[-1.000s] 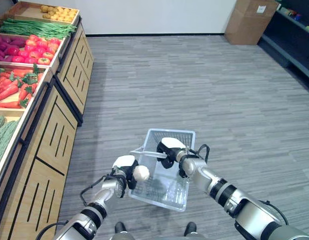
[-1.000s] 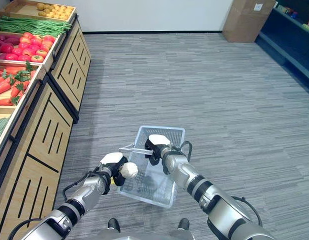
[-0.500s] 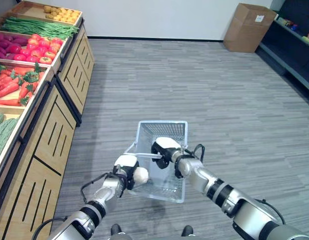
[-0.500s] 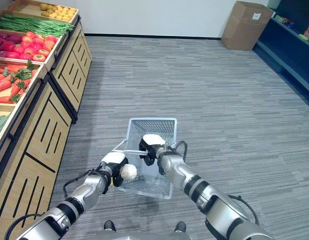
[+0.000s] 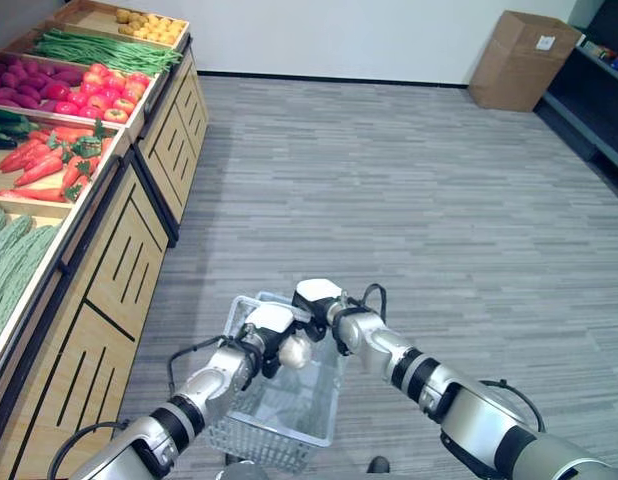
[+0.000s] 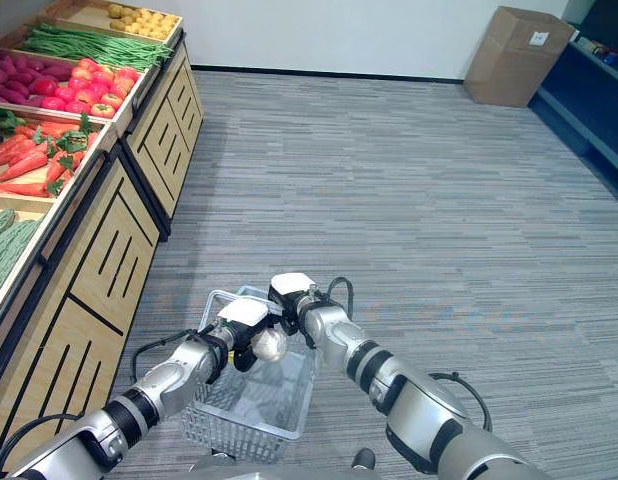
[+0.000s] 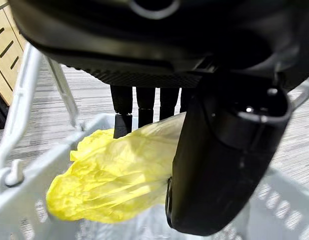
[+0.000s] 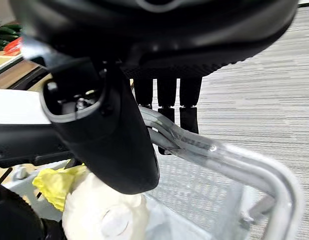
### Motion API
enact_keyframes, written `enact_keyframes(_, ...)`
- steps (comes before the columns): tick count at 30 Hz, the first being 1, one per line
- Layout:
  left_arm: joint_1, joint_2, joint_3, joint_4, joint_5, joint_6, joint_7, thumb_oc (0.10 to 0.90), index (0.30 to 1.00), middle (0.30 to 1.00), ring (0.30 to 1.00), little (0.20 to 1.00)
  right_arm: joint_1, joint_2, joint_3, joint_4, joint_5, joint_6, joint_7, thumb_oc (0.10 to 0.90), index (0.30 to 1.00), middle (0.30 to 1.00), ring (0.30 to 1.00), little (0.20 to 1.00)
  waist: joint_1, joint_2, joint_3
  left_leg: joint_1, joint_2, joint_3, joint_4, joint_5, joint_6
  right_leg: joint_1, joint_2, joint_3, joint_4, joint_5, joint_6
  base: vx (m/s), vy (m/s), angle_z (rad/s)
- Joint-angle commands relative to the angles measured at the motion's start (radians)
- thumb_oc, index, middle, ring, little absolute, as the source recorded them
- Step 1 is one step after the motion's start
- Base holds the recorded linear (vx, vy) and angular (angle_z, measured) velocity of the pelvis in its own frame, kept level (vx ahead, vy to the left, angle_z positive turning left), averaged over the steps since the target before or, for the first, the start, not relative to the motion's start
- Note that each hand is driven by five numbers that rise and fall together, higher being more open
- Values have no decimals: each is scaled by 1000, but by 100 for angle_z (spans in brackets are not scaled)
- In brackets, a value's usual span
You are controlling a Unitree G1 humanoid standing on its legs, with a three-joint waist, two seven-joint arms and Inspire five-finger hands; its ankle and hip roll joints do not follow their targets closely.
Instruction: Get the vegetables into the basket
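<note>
A pale napa cabbage [image 5: 296,349], with a white stem end and yellow leaves [image 7: 112,177], sits in my left hand [image 5: 269,325], whose fingers and thumb [image 7: 222,160] are curled round it. The hand holds it just above the pale grey plastic basket [image 5: 274,432], at the basket's far end. My right hand [image 5: 317,298] is shut on the basket's grey handle [image 8: 219,156] and keeps the basket off the floor. The two hands are almost touching. The cabbage [image 8: 102,212] also shows beyond the right thumb [image 8: 107,127].
A wooden produce stand [image 5: 119,270] runs along the left with bitter gourds [image 5: 14,270], carrots [image 5: 49,170], tomatoes [image 5: 104,95], green beans [image 5: 99,50] and potatoes [image 5: 149,22]. A cardboard box [image 5: 519,60] and a dark shelf [image 5: 604,110] stand at the far right. Grey floor lies between.
The camera has shifted. My right hand has brought the basket under the cabbage, close to the left hand. The right hand still holds the handle.
</note>
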Motion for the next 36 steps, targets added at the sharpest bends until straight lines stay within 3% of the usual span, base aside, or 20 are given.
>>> enact_keyframes(1, -162, -82, -60, 23, 51, -56, 31, 900, 1000, 1000, 1000, 1000, -196, 107, -42, -185, 24, -135, -58, 400, 300, 300, 300, 300, -12, 23, -8, 18, -19, -77, 13, -78, -1, 6, -13, 74, 71, -69, 39, 0, 0, 0)
enact_keyframes(8, -151, -65, -42, -23, 56, -65, 21, 900, 1000, 1000, 1000, 1000, -180, 77, -54, -207, 12, -130, -59, 400, 300, 300, 300, 300, -12, 26, -7, 21, -17, -74, 15, -82, 0, 4, -16, 79, 71, -69, 40, 0, 0, 0)
enact_keyframes(18, -147, -115, -72, 132, 44, -55, 49, 900, 1000, 1000, 1000, 1000, -153, 93, -44, -118, 36, -126, -76, 400, 300, 300, 300, 300, -21, 30, -15, 29, -10, -72, 43, -98, -3, 18, -12, 83, 81, -85, 36, 0, 0, 0)
enact_keyframes(23, -145, -76, -40, 46, -29, -72, 32, 900, 1000, 1000, 1000, 1000, -121, 51, -70, -52, 19, -108, -85, 400, 300, 300, 300, 300, -17, 40, -18, 32, -10, -77, 35, -93, -4, 22, -12, 76, 83, -88, 37, 0, 0, 0)
enact_keyframes(25, -102, 22, 34, -133, -75, -88, 3, 900, 1000, 1000, 1000, 1000, -81, -5, -117, -68, -11, -99, -71, 400, 300, 300, 300, 300, -9, 52, -22, 36, -12, -80, 27, -92, -3, 27, -14, 70, 82, -88, 37, 0, 0, 0)
enact_keyframes(30, 24, 103, 177, -248, -165, -66, -17, 900, 1000, 1000, 1000, 1000, -2, -84, -211, -76, -19, -72, -71, 400, 300, 300, 300, 300, -7, 59, -26, 45, -14, -83, 24, -92, -3, 37, -16, 61, 80, -88, 37, 2, -1, 2)
enact_keyframes(36, 120, 70, 319, -101, -199, 2, 16, 900, 1000, 1000, 1000, 1000, 128, -178, -352, -24, 17, -28, -97, 400, 300, 300, 300, 300, -15, 64, -31, 50, -14, -80, 17, -89, -5, 43, -15, 55, 73, -85, 38, 0, 0, 0)
